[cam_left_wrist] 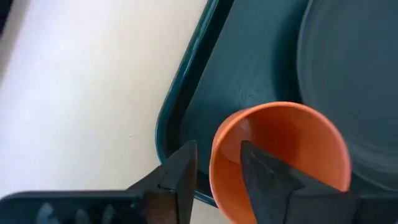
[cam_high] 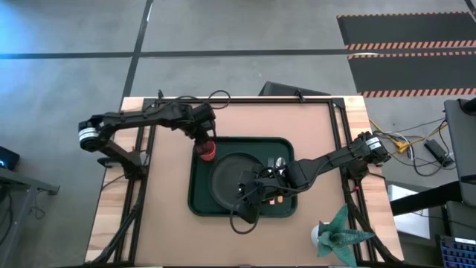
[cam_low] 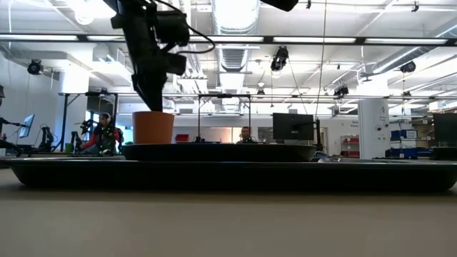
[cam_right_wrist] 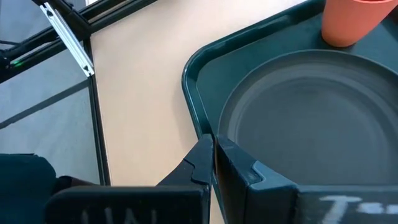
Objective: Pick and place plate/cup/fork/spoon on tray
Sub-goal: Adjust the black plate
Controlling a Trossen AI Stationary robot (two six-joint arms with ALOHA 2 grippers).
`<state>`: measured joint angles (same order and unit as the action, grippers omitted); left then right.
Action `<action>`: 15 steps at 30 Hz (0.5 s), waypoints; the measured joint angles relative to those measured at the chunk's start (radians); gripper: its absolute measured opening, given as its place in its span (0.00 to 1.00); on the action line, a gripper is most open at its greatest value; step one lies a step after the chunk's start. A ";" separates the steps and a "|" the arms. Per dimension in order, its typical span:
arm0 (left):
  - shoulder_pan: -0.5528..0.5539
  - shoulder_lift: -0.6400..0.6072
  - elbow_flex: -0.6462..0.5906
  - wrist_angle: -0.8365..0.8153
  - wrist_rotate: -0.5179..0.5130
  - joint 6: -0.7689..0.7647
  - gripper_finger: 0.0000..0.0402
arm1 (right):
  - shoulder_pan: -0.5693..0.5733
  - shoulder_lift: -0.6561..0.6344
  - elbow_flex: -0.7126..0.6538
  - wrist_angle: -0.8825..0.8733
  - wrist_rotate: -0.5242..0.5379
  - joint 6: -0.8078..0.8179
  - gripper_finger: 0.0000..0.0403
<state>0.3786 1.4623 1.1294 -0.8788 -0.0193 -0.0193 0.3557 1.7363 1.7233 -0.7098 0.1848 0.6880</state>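
Note:
The dark green tray (cam_high: pixel 195 186) lies mid-table with the dark plate (cam_high: pixel 227 179) flat on it. The red cup (cam_left_wrist: pixel 280 143) stands upright on the tray's floor in its far left corner, beside the plate. My left gripper (cam_left_wrist: pixel 217 152) is open above the cup, pointing down, one finger inside the rim and one outside, with the wall in the gap. My right gripper (cam_right_wrist: pixel 212 146) is shut, hovering over the plate's near side. Silver ends (cam_high: pixel 277 162) and orange handles (cam_high: pixel 276 199) of the fork and spoon show on the tray's right part, partly under my right arm.
A green spiky plant in a white pot (cam_high: pixel 338 234) stands at the table's near right corner. A dark flat object (cam_high: pixel 286 91) sits at the far edge. Bare tabletop lies to the tray's left and right. People sit far back in the room (cam_low: pixel 106 132).

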 joint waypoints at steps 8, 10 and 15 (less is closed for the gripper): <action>-0.002 -0.151 0.009 -0.004 0.027 -0.051 0.29 | 0.000 0.000 -0.007 -0.185 0.050 0.078 0.02; -0.002 -0.209 0.009 -0.010 0.037 -0.080 0.29 | 0.000 0.000 -0.023 -0.226 0.052 0.106 0.02; -0.003 -0.362 0.006 -0.061 0.045 -0.161 0.29 | 0.006 0.000 -0.087 -0.239 0.051 0.165 0.02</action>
<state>0.3756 1.1002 1.1351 -0.9394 0.0255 -0.1805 0.3622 1.7363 1.6367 -0.9485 0.2361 0.8530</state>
